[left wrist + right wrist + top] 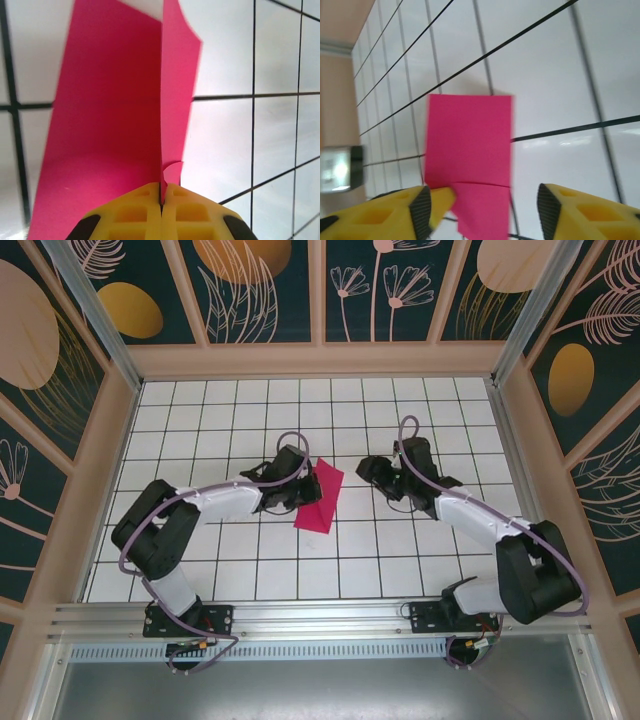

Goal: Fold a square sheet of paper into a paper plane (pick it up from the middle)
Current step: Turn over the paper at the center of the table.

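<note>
Here, pinches folded square sheet of paper point(110, 125) in clenched left gripper point(161, 192).
Holds fold shut, probably for creasing; leaves right gripper point(485, 200) spread, grasping nothing, nearby.

Magenta-pink square sheet of paper point(320, 496) is sitting folded double, a narrow slanted rectangle in the middle of the tabletop point(400, 560); I'm pinching one edge in my left pincer point(161, 194), one flap standing upright.
</note>
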Motion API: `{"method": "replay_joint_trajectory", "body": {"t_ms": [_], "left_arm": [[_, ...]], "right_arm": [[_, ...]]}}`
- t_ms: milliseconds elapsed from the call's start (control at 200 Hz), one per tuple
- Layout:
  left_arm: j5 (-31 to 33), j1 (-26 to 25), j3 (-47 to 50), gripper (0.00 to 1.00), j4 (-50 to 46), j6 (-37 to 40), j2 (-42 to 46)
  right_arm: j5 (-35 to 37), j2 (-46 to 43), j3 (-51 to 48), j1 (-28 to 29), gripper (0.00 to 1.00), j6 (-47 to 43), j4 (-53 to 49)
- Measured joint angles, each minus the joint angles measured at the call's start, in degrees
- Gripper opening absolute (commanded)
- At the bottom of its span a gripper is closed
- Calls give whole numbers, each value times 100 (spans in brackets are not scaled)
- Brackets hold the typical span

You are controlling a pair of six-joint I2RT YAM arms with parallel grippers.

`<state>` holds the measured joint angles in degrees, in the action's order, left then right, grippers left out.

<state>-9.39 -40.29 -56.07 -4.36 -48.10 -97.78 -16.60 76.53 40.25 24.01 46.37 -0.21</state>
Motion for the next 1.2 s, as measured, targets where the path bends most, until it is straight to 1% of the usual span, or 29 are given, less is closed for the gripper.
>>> {"method": "replay_joint_trajectory", "body": {"t_ms": [90, 205, 355, 465, 535, 641, 821, 951, 1066, 1201], "left_arm": [[544, 0, -507, 6, -619, 352, 247], [1416, 0, -1215, 6, -1331, 835, 540], [2551, -7, -1864, 6, -2055, 1248, 562], [3711, -101, -2299, 6, -2671, 1349, 219], [4347, -192, -2566, 6, -3016, 1346, -146], [5053, -319, -2743, 6, -3346, 1338, -737], [5786, -529, -3042, 6, -3823, 1311, -1770], [6059, -758, -3497, 6, -3974, 1316, -2505], [6033, -933, -3611, 7, -3943, 1362, -2824], [5665, -1008, -3576, 11, -3727, 1432, -2879]], "right_arm": [[234, -52, 0, -74, 71, -131, -181], [466, -109, -2, -127, 78, -251, -337], [669, -229, -2, -181, 85, -339, -420], [826, -293, -2, -205, 91, -382, -485], [931, -334, -20, -225, 98, -385, -522], [1040, -393, -68, -262, 99, -398, -562], [1215, -407, -125, -317, 99, -389, -621], [1318, -409, -175, -422, 99, -382, -673], [1412, -457, -184, -546, 99, -345, -745], [1475, -590, -214, -660, 99, -269, -782]]}}
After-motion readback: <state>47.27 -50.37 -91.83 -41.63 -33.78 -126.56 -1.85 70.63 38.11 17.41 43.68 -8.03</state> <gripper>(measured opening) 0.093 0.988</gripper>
